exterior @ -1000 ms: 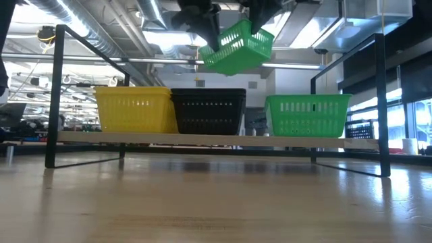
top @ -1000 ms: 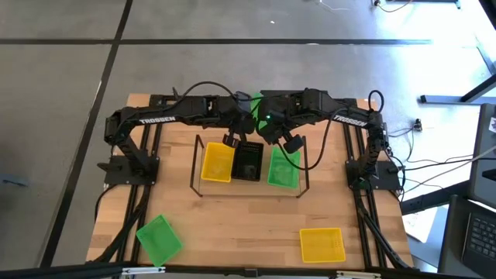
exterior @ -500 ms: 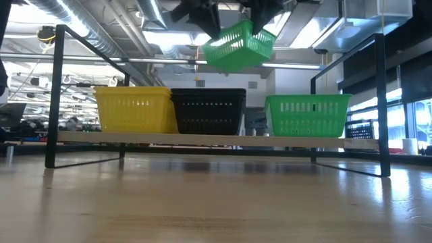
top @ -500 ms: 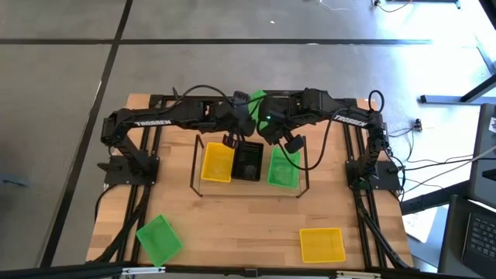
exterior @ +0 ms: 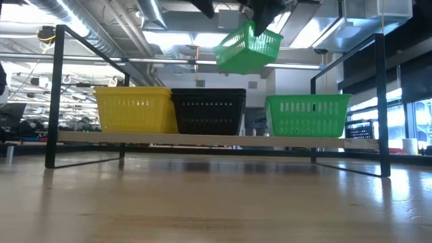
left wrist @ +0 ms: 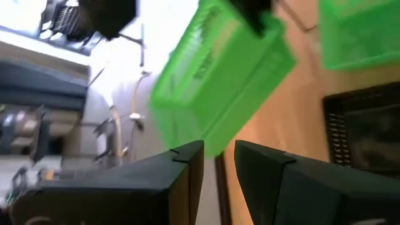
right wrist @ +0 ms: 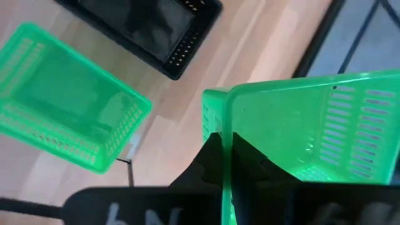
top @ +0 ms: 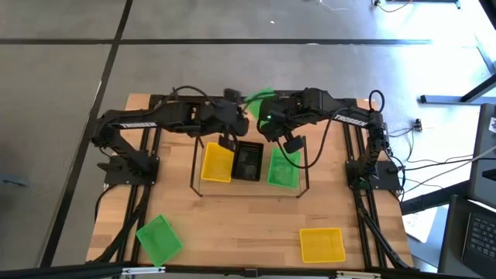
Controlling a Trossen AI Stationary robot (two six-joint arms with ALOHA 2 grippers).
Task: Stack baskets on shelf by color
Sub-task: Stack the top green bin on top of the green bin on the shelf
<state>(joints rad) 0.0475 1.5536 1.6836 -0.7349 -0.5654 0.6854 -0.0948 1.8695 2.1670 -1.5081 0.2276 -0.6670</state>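
Observation:
A green basket [exterior: 248,48] hangs tilted above the shelf [exterior: 202,140], with my right gripper [exterior: 260,15] shut on it; the high view shows it at the shelf's far side [top: 260,98]. My left gripper [left wrist: 219,159] stands open just left of that basket, with nothing between its fingers. On the shelf stand a yellow basket [exterior: 133,109], a black basket [exterior: 208,111] and another green basket [exterior: 307,115], side by side on their bottoms. My right gripper pinches one end wall of the green basket at its rim [right wrist: 227,128], one finger inside the basket and one outside. The fingers come from above, slanting down. The basket hangs clear of the shelf, tilted, its free end lower.
A loose green basket [top: 160,239] lies near the table's near left corner and a loose yellow one [top: 322,244] near the near right. Thin black wire frames [exterior: 59,94] rise at both ends of the shelf.
My left gripper has risen beside the hanging green basket. The basket, still in my right gripper, has shifted slightly toward the right above the shelf.

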